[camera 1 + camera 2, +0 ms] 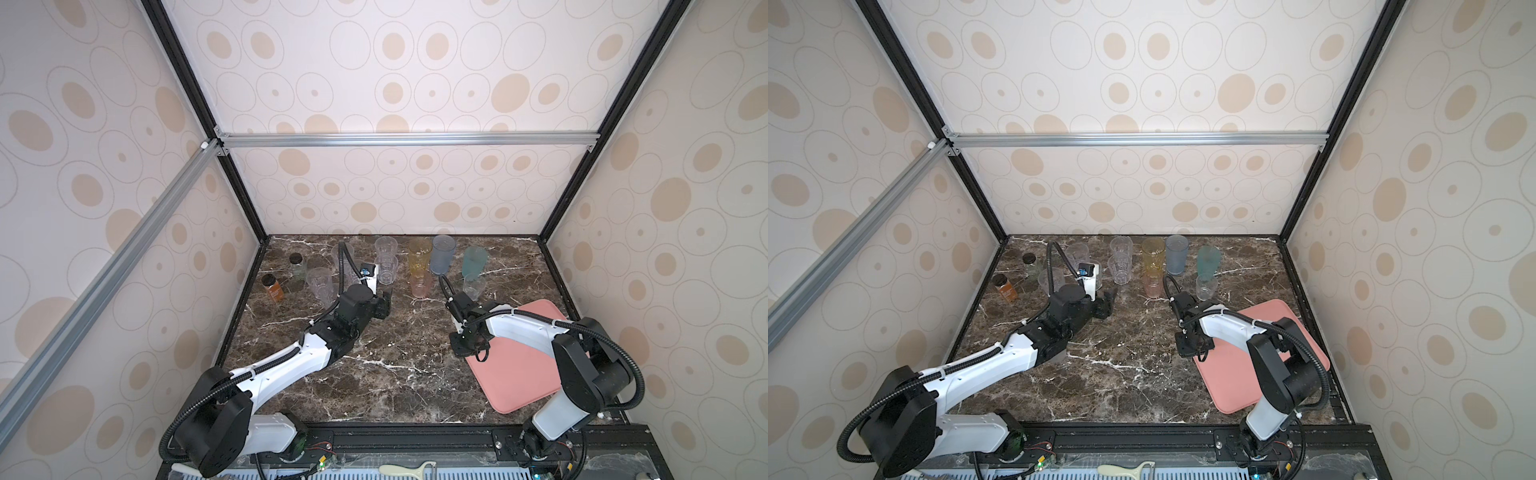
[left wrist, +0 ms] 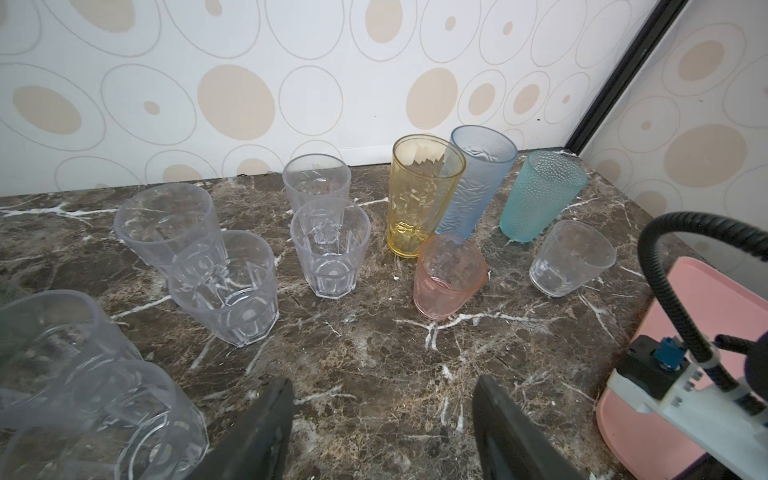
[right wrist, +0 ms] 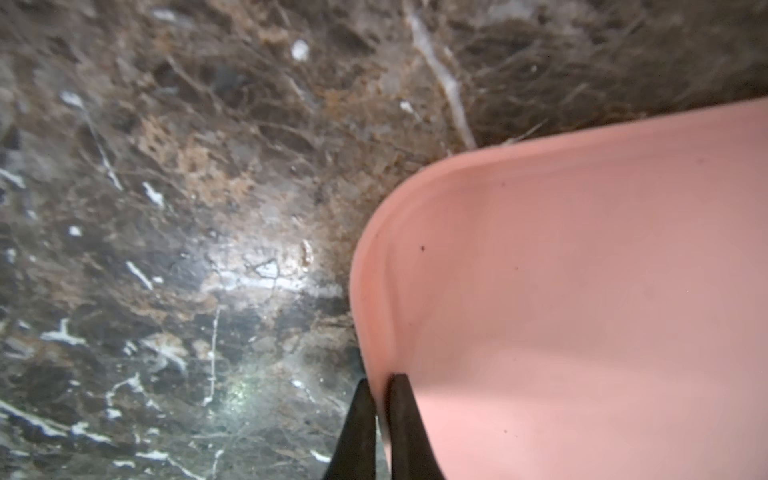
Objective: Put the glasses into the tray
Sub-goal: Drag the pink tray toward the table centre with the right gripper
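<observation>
Your right gripper (image 3: 380,379) clamps the tray (image 3: 582,291) rim; left gripper (image 2: 382,382) hangs open. Glasses (image 2: 330,253) at the table's (image 2: 374,353) far edge look light, slick: grip mid-wall.

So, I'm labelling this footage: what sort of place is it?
Probably a robot test booth, not a home: aluminium frame, patterned wall panels, left arm and right arm at a marble-look tabletop.

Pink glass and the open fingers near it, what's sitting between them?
Nothing, just bare marble table lies between the pink glass and the left fingers, as the left wrist view shows.
</observation>
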Controlling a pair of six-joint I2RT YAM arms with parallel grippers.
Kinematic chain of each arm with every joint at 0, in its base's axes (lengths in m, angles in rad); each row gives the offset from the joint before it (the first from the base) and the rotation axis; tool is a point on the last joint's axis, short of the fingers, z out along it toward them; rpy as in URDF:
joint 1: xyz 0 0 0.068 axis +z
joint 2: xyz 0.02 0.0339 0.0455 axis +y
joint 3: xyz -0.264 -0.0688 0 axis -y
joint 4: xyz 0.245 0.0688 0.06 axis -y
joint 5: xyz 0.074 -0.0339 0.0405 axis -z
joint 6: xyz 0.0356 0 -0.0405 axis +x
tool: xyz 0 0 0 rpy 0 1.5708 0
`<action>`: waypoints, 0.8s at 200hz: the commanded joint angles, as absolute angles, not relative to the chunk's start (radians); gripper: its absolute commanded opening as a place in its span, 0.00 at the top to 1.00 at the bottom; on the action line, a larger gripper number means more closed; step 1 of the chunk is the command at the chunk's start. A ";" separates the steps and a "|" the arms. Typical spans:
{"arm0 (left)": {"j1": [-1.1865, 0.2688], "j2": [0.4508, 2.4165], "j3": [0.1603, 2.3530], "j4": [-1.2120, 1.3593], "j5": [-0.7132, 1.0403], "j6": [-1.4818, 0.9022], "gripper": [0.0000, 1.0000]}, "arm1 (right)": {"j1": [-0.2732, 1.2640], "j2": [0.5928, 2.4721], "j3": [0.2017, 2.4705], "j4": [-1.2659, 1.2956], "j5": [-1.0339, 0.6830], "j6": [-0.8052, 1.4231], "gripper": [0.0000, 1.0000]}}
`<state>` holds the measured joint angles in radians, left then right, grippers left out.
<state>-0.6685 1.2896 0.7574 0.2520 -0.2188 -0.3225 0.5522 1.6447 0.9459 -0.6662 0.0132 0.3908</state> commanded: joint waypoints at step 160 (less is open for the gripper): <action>-0.648 1.202 0.762 0.147 -0.372 -0.316 0.31 | 0.794 1.974 1.327 -0.427 -0.069 0.982 1.00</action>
<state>-0.6582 1.2373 0.7570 0.1837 -0.3267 -0.3138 0.7685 1.9152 1.2633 -0.5030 -0.0303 0.8673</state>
